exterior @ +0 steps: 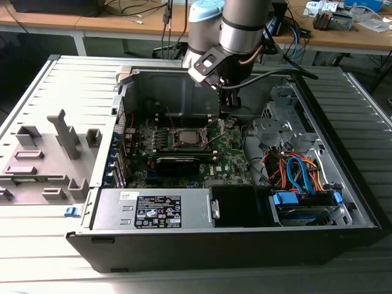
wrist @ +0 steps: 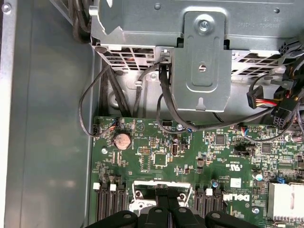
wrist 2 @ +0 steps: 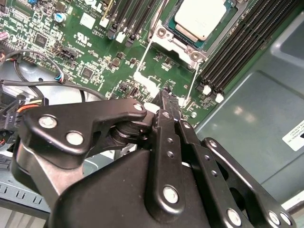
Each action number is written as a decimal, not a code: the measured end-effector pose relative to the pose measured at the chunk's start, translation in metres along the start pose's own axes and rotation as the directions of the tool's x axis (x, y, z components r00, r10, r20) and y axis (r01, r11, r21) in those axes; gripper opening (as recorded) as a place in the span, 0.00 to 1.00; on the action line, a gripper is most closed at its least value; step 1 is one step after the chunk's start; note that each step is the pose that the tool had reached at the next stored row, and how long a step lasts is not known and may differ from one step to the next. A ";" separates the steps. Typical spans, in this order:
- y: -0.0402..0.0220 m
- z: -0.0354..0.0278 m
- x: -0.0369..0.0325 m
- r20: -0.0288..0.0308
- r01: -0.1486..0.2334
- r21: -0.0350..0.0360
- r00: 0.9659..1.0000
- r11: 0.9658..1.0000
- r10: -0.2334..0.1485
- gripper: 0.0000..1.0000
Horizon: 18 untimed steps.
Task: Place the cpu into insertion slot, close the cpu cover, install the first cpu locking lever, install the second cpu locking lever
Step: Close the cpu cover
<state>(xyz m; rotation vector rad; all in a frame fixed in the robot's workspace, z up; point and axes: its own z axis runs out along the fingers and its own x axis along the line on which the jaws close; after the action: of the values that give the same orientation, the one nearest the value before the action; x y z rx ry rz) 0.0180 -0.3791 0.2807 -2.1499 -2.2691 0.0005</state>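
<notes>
In the second wrist view the cpu (wrist 2: 199,16) shows as a light silver square seated in the insertion slot (exterior: 184,136). The silver cpu cover (wrist 2: 176,40) lies flat around it. Two thin wire locking levers run out from the socket, one (wrist 2: 148,54) on each side (wrist 2: 194,80). My gripper (wrist 2: 166,94) is shut, its black fingertips just off the socket's end, close beside the second lever's tip; whether they touch it I cannot tell. In the exterior view the gripper (exterior: 228,119) hangs low over the motherboard, to the socket's right. The first wrist view shows the fingers (wrist: 159,211) together above the socket's frame.
Black memory slots (wrist 2: 237,52) flank the socket. A long black card (exterior: 184,160) lies in front of it. Cables and a metal drive cage (wrist: 202,61) crowd the case's end. A power supply (exterior: 153,208) and a drive with orange and blue wires (exterior: 303,177) fill the front.
</notes>
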 end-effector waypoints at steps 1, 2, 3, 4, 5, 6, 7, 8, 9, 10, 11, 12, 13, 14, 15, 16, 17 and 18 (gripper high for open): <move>0.0013 0.0001 -0.0001 0.000 0.000 0.000 1.000 1.000 0.000 0.11; 0.0020 0.0002 -0.0001 0.000 0.000 0.000 1.000 1.000 0.000 0.11; 0.0022 0.0002 -0.0001 0.000 0.000 0.000 1.000 1.000 0.000 0.11; 0.0025 0.0002 -0.0001 0.000 0.000 0.000 1.000 1.000 0.000 0.11; 0.0027 0.0002 -0.0001 0.000 0.000 0.000 1.000 1.000 0.000 0.11; 0.0029 0.0002 -0.0002 0.000 0.000 0.000 1.000 1.000 0.000 0.11; 0.0032 0.0002 -0.0002 0.000 0.000 0.000 1.000 1.000 0.000 0.11; 0.0034 0.0003 -0.0002 0.000 0.000 0.000 1.000 1.000 0.000 0.11; 0.0037 0.0003 -0.0002 0.000 0.000 0.000 1.000 1.000 0.000 0.11; 0.0041 0.0003 -0.0002 0.000 0.000 0.000 1.000 1.000 0.000 0.11; 0.0047 0.0003 -0.0003 0.000 0.000 0.000 1.000 1.000 0.000 0.11; 0.0052 0.0004 -0.0003 0.000 0.000 0.000 1.000 1.000 0.000 0.11; 0.0058 0.0004 -0.0003 0.000 0.000 0.000 1.000 1.000 0.000 0.11; 0.0068 0.0005 -0.0004 0.000 0.000 0.000 1.000 1.000 0.000 0.11; 0.0072 0.0005 -0.0004 0.000 0.000 0.000 1.000 1.000 0.000 0.11; 0.0077 0.0006 -0.0005 0.000 0.000 0.000 1.000 1.000 0.000 0.11; 0.0087 0.0008 -0.0005 0.000 0.000 0.000 1.000 1.000 0.000 0.11; 0.0095 0.0009 -0.0005 0.001 0.000 0.000 1.000 1.000 0.000 0.11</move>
<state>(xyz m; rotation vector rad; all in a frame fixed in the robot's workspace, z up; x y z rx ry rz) 0.0276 -0.3791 0.2797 -2.1502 -2.2693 0.0011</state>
